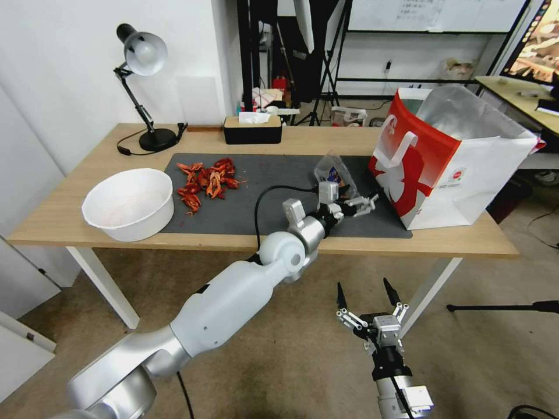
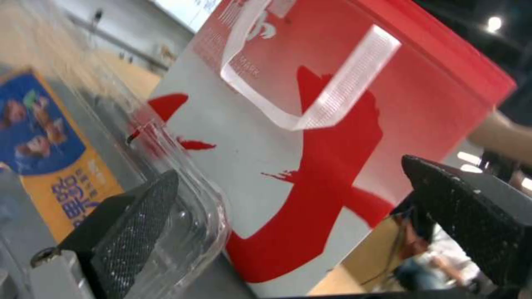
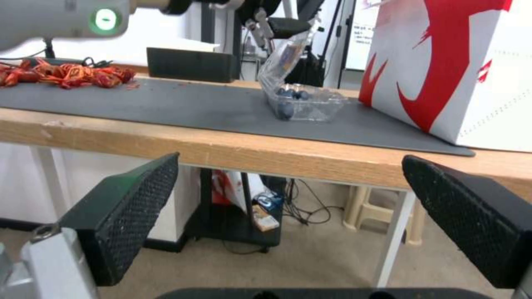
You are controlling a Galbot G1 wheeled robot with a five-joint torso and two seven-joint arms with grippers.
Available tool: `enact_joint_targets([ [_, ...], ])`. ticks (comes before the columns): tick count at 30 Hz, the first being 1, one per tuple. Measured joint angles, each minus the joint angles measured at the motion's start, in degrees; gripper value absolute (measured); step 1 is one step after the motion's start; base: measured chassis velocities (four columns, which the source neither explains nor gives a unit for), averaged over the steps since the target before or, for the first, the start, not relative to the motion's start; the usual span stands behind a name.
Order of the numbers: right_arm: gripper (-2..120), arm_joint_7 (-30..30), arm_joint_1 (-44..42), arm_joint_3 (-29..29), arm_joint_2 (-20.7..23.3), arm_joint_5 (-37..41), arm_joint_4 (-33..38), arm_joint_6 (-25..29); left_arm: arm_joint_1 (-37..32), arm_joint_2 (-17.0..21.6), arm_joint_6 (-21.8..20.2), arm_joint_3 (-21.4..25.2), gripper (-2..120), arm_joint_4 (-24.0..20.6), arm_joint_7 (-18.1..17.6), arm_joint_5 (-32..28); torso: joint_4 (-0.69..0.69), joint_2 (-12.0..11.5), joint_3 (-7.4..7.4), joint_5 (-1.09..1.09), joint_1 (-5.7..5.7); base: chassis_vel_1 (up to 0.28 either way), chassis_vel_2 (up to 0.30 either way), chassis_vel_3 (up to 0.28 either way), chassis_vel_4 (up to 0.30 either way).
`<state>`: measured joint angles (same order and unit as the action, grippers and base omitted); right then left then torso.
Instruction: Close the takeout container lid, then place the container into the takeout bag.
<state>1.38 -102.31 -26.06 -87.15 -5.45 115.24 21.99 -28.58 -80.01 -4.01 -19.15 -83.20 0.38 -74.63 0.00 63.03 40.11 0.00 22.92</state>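
Right gripper point(image 1: 368, 295) is closest to the head camera, hanging below the table point(image 1: 75, 209) edge out over the carpet, fingers spread wide with nothing between them. From its wrist cam you look up across the mat point(image 3: 166, 104) at the container point(image 3: 304, 104).

Left gripper point(image 1: 362, 205) is where the action is: arm stretched out over the front of the table, tips in the air well above the mat, by the raised lid and the bag point(image 1: 460, 157). Its fingers are apart too, not holding anything. In its own wrist view one finger point(image 2: 133, 224) sits right up against the clear plastic edge of the lid point(image 2: 61, 166), hard to say if it actually touches, and the other is out in front of the bag's point(image 2: 310, 166) red-and-white side.

Container sits on the mat just left of the bag, still open. Its lid point(image 3: 282, 58) stands up, tilted, with the blue-orange label showing, and you can see dark berries in the tray. Bag stands upright at the right end of the table, mouth open, foil lining visible, white handle hanging down the red face.

Also on the table: white bowl point(image 1: 129, 203) on the left, pile of red crayfish shells point(image 1: 205, 180) on the mat, desk lamp point(image 1: 142, 87) and a tissue box point(image 1: 253, 128) at the back.
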Motion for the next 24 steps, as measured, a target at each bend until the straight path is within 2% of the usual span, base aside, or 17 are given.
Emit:
enact_joint_targets([
  [2, 100, 0.02, -0.03, -0.02, -0.04, 0.0, -0.03, 0.02, 0.54, -0.87, -1.77, 1.04, 99, 0.2, -2.85, -4.2, -0.01, 0.0, 0.0, 0.0, 0.0, 0.0, 0.0, 0.0, 0.0],
  [6, 100, 0.04, -0.08, -0.02, -0.04, 0.0, -0.04, 0.06, 0.8, -1.4, -2.64, 1.87, 94, 0.44, -5.27, -7.04, 0.0, 0.0, 0.0, 0.0, 0.0, 0.0, 0.0, 0.0, 0.0],
  [9, 100, 0.04, -0.07, -0.04, 0.0, 0.0, -0.23, 0.25, 0.93, -1.85, -3.81, 3.33, 79, 0.45, -8.92, -11.66, 0.0, 0.0, 0.0, 0.0, 0.0, 0.0, 0.0, 0.0, 0.0],
  [10, 100, 0.04, -0.07, -0.04, 0.0, 0.0, -0.23, 0.25, 0.93, -1.85, -3.81, 3.33, 79, 0.45, -8.92, -11.66, 0.0, 0.0, 0.0, 0.0, 0.0, 0.0, 0.0, 0.0, 0.0],
  [14, 100, 0.04, 0.01, 0.11, -0.04, 0.0, -0.36, 0.33, 0.93, -2.01, -4.77, 3.94, 62, 0.56, -11.9, -13.1, 0.0, -0.01, 0.0, 0.0, 0.0, 0.0, 0.0, 0.0, 0.0],
  [15, 100, 0.04, 0.01, 0.11, -0.04, 0.0, -0.36, 0.33, 0.93, -2.01, -4.77, 3.94, 62, 0.56, -11.9, -13.1, 0.0, -0.01, 0.0, 0.0, 0.0, 0.0, 0.0, 0.0, 0.0],
  [17, 100, 0.04, 0.08, 0.18, -0.07, -0.01, -0.36, 0.33, 0.66, -1.89, -5.19, 3.87, 52, 0.62, -12.76, -13.11, 0.0, -0.01, 0.0, 0.0, 0.0, 0.0, 0.0, 0.0, 0.0],
  [18, 100, 0.04, 0.08, 0.18, -0.07, -0.01, -0.36, 0.33, 0.66, -1.89, -5.19, 3.87, 52, 0.62, -12.76, -13.11, 0.0, -0.01, 0.0, 0.0, 0.0, 0.0, 0.0, 0.0, 0.0],
  [20, 100, 0.03, 0.0, 0.16, -0.05, -0.03, -0.36, 0.33, 0.24, -2.11, -5.34, 3.67, 33, 0.82, -13.78, -13.38, 0.0, -0.01, 0.0, 0.0, 0.0, 0.0, 0.0, 0.0, 0.0],
  [21, 100, 0.03, 0.0, 0.16, -0.05, -0.03, -0.36, 0.33, 0.24, -2.11, -5.34, 3.67, 33, 0.82, -13.78, -13.38, 0.0, -0.01, 0.0, 0.0, 0.0, 0.0, 0.0, 0.0, 0.0],
  [22, 100, 0.01, -0.15, 0.14, -0.05, -0.04, -0.35, 0.43, 0.19, -2.37, -5.39, 3.44, 24, 0.91, -14.1, -13.39, 0.0, -0.01, 0.0, 0.0, 0.0, 0.0, 0.0, 0.0, 0.0],
  [24, 100, 0.0, -0.23, 0.12, -0.05, -0.05, -0.31, 0.48, 0.17, -2.49, -5.54, 3.07, 15, 0.92, -14.51, -13.33, 0.0, -0.01, 0.0, 0.0, 0.0, 0.0, 0.0, 0.0, 0.0],
])
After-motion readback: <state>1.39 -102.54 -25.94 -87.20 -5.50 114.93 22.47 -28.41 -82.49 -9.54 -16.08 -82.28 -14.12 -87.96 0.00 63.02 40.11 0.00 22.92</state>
